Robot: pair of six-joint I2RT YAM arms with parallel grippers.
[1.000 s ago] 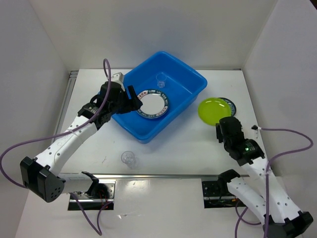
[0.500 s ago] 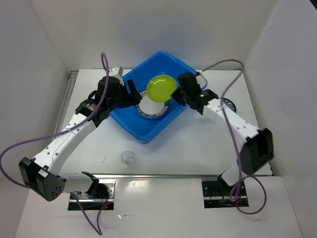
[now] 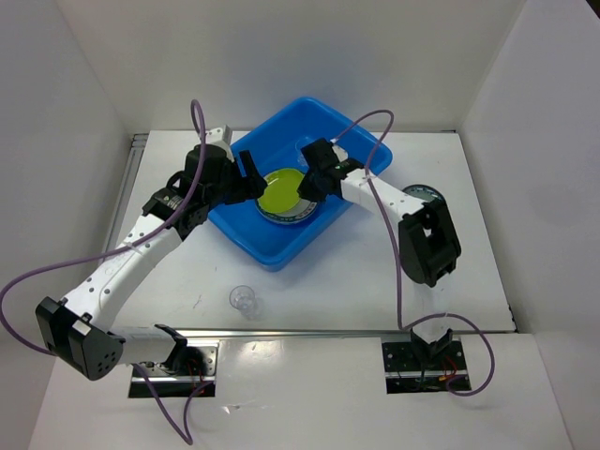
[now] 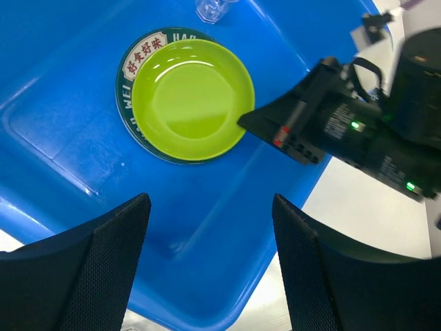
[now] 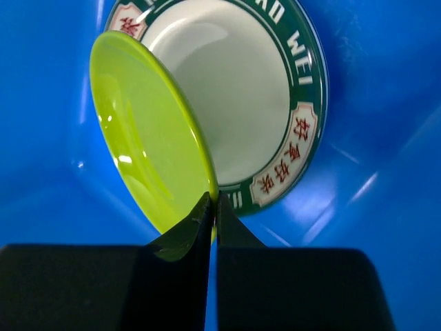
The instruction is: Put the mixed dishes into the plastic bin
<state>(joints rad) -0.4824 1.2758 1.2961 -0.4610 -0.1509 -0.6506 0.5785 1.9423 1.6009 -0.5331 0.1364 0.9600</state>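
The blue plastic bin stands at the table's back middle. My right gripper is shut on the rim of the lime-green plate and holds it low inside the bin, over a teal-and-red-rimmed white plate. Both plates show in the left wrist view, lime-green plate over rimmed plate. A clear cup lies in the bin's far part. My left gripper is open and empty above the bin's left edge. Another clear cup stands on the table in front.
A dark patterned saucer lies on the table right of the bin, partly behind my right arm. White walls enclose the table on three sides. A metal rail runs along the near edge.
My right arm has carried the lime-green plate from the table's right side over the bin and lowered it onto the rimmed plate. The left arm has barely moved.
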